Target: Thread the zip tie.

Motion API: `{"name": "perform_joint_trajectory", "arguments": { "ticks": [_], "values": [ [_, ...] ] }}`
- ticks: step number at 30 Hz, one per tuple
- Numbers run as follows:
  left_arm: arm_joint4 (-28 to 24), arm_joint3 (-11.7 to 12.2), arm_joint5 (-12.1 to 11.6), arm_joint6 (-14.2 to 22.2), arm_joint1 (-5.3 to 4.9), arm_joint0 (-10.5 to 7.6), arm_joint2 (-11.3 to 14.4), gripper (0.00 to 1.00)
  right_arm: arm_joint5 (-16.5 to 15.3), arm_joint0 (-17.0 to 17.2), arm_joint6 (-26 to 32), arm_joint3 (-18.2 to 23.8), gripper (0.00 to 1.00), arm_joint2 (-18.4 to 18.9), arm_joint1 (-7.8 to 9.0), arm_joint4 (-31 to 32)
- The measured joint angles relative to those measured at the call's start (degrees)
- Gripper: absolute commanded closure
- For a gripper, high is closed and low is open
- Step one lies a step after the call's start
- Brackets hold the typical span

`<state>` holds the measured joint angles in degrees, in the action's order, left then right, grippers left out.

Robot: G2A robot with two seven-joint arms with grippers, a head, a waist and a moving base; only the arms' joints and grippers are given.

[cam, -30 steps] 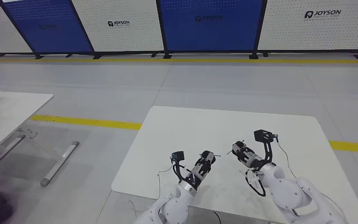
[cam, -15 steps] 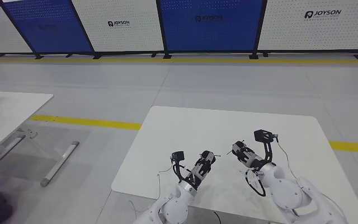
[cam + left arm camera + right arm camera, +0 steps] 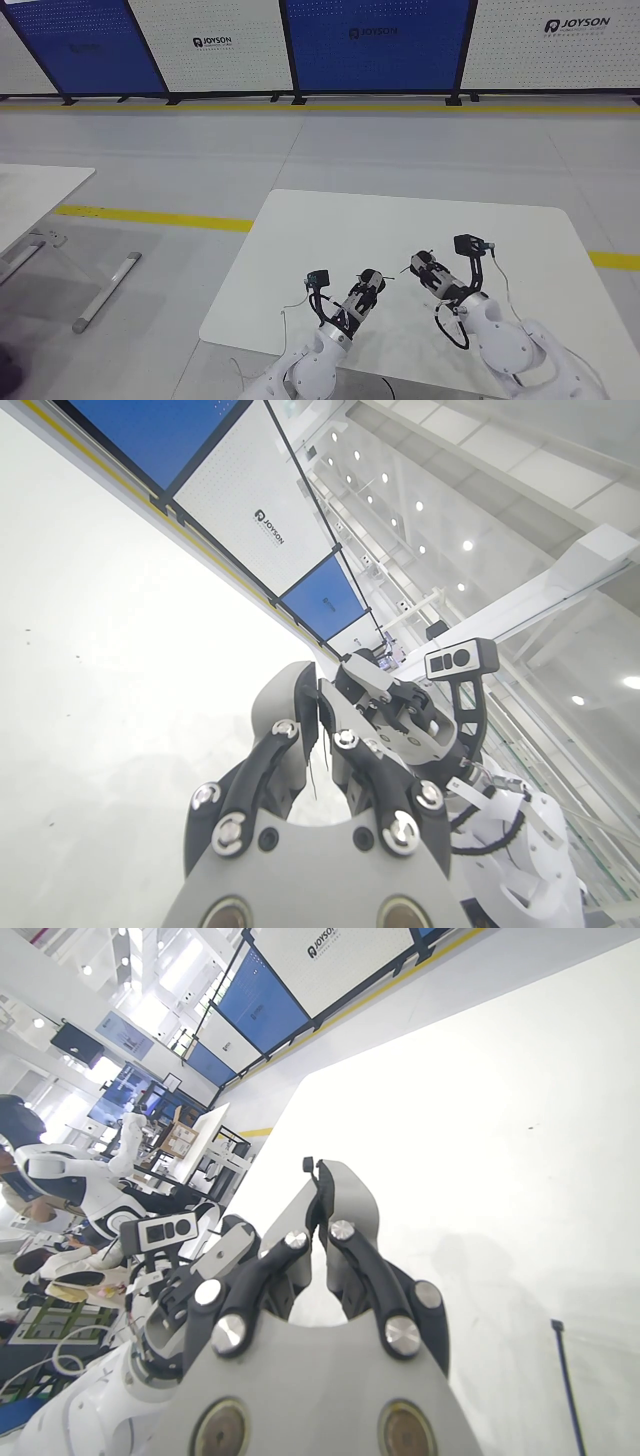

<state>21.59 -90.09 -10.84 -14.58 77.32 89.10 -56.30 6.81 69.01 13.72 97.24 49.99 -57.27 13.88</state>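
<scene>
As my left pincer point(image 3: 317, 700) pinched the zip tie point(image 3: 313, 770) by its tail and my right pincer point(image 3: 318, 1193) clamped what looked like its head above the tabletop point(image 3: 400, 215), I judged tip and slot needed slow, square alignment.

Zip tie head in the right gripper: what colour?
Black; zip tie head shows best in the right wrist view, at the right gripper tip.
</scene>
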Motion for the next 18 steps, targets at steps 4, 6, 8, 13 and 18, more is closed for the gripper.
{"name": "perform_joint_trajectory", "arguments": {
  "ticks": [4, 6, 8, 13, 18],
  "values": [
    [0.0, 0.0, 0.0, 0.0, 0.0, 0.0, 0.0, 1.0, 0.0, 0.0, 0.0, 0.0, 1.0, 0.0, 0.01, 0.0],
    [0.0, 0.0, 0.0, 0.0, 0.0, 0.0, 0.0, 1.0, 0.0, 0.0, 0.0, 0.0, 1.0, 0.0, 0.01, 0.0],
    [-0.2, 0.0, 0.0, 0.3, 0.0, -0.1, 0.0, 1.0, -0.6, 0.4, -0.4, 0.1, 1.0, 0.2, -0.09, -0.2],
    [-2.6, -0.7, -1.7, 3.2, -0.27, -0.68, -1.4, 1.0, -4.2, 1.5, -1.7, -0.2, 1.0, 0.6, -0.49, 0.1],
    [-9.3, -1.4, -5.6, 12.7, -1.27, -0.77, -4.9, 1.0, -7.8, 4.4, -6.6, 1.1, 1.0, 1.8, -0.67, 1.9]
  ]
}}
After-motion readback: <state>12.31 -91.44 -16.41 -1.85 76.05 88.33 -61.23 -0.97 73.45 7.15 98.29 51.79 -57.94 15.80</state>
